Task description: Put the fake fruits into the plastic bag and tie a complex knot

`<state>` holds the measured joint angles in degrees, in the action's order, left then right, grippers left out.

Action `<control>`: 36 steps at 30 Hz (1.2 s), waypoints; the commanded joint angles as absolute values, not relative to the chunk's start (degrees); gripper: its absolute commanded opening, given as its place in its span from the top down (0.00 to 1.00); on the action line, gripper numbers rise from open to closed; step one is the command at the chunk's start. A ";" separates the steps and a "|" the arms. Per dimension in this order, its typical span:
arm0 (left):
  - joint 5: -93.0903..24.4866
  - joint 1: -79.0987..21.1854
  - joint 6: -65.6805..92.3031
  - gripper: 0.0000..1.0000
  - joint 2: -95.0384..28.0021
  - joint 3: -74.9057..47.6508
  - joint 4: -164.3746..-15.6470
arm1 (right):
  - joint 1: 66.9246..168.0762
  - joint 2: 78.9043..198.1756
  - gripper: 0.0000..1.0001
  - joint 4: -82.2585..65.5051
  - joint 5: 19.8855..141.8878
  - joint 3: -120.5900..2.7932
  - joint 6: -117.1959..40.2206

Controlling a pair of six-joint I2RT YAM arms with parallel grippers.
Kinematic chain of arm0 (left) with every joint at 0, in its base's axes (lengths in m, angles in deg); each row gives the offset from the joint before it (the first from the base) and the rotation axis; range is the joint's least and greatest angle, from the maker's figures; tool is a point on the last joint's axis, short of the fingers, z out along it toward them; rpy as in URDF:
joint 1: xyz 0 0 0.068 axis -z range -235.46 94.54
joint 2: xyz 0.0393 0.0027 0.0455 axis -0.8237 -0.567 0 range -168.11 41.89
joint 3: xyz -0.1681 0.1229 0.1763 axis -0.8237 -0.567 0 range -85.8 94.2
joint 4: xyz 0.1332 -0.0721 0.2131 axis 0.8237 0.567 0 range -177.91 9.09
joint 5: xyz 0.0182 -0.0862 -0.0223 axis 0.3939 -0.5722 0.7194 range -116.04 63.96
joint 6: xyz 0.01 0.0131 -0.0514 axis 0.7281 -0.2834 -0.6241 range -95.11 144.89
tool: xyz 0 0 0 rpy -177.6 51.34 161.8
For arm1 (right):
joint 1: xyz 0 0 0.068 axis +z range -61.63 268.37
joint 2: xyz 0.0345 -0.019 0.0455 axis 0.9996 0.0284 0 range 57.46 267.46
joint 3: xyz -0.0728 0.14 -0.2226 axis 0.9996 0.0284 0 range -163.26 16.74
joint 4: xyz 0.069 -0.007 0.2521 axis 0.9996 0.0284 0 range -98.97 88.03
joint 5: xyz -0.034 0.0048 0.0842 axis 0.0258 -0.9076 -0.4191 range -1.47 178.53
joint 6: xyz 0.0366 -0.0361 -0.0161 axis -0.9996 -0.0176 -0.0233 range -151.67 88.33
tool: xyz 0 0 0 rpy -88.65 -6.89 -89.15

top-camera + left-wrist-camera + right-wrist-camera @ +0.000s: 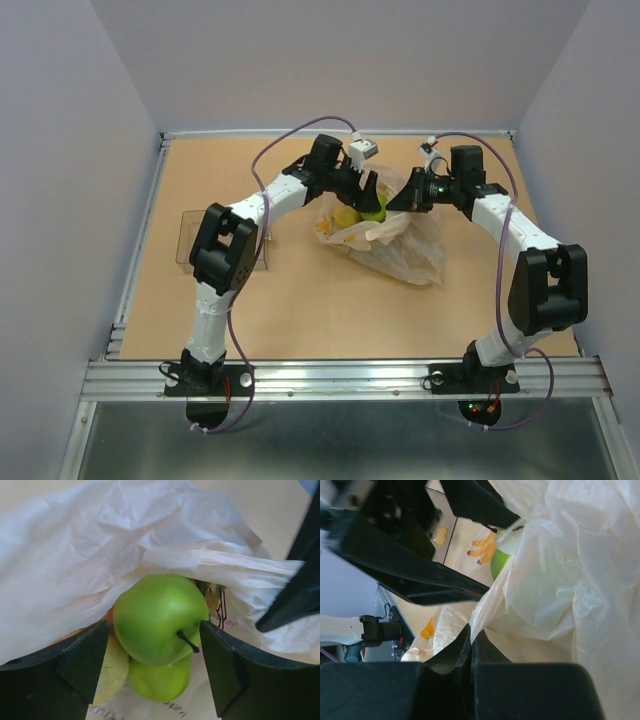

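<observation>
**Two grippers at the mouth of the plastic bag (408, 252)**

Left gripper (154, 627): at the bag's left end, where the mouth is. Fingers (75, 672) spread wide. A green apple (159, 616) fills most of the gap, stem toward the camera. The right-hand finger lies against the apple's side. A thin sliver of yellow fruit shows between the apple and the other finger. Cannot tell whether the apple is actually pinched.

Right gripper (470, 636): at the bag's upper rim, just right of the left gripper. Jaws closed to a thin seam, with a fold of the bag's film caught between them. Its dark finger also shows at the right edge of the left wrist view.

Clear tray (186, 240): flat on the table (310, 315), well left of the bag, partly behind the left arm (222, 250). Contents not readable.

Bag: crumpled whitish film, lying on the table between the two arms, body trailing down and right from the mouth. Orange banana print (482, 550) visible on it. The fake fruits (350, 216) sit at the mouth. Top view shows one yellow piece and one green. Left wrist view adds a second green fruit (160, 681) under the apple. Film drapes over the apple from above and hides what lies deeper in the bag.
</observation>
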<state>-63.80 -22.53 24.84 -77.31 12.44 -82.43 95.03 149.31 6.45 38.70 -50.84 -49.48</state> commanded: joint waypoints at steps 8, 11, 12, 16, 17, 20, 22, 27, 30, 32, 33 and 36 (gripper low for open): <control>-62.78 -26.61 27.44 0.01 -60.27 4.04 -87.64 | 93.73 146.40 1.00 5.18 39.13 -52.00 -47.93; -62.96 -30.91 28.67 0.01 -56.04 1.66 -87.64 | 93.65 146.32 1.00 5.27 38.96 -50.77 -46.71; -62.95 -31.98 28.93 0.01 -55.41 1.39 -87.64 | 93.73 146.32 1.00 5.27 38.61 -50.59 -46.35; -62.87 -37.69 31.48 0.04 -56.02 2.79 -87.64 | 93.73 146.49 1.00 5.53 38.43 -50.32 -44.95; -63.21 -38.75 32.35 0.04 -56.81 3.58 -87.64 | 93.73 146.49 1.00 5.62 38.52 -50.24 -44.68; -66.37 -41.30 37.89 0.05 -60.67 6.48 -87.64 | 93.65 146.14 1.00 6.41 39.31 -49.97 -43.28; -68.66 -42.10 41.84 0.05 -63.57 7.80 -87.64 | 93.65 145.88 1.00 7.02 39.66 -49.80 -42.14; -75.25 -42.01 43.09 0.04 -68.41 8.86 -92.46 | 93.65 145.52 0.99 9.74 41.59 -49.71 -38.28; -76.49 -41.83 40.98 0.03 -70.17 9.65 -96.08 | 93.73 145.44 1.00 11.06 41.94 -49.71 -37.12; -76.67 -41.40 40.27 0.03 -72.45 11.40 -98.71 | 93.65 145.61 1.00 11.59 41.86 -49.71 -36.51; -76.67 -41.22 40.27 0.03 -74.11 12.80 -100.11 | 93.65 145.87 1.00 11.86 41.86 -49.80 -36.25; -75.36 -40.08 36.94 0.04 -77.63 15.18 -100.91 | 93.73 146.40 1.00 12.38 41.86 -49.97 -35.80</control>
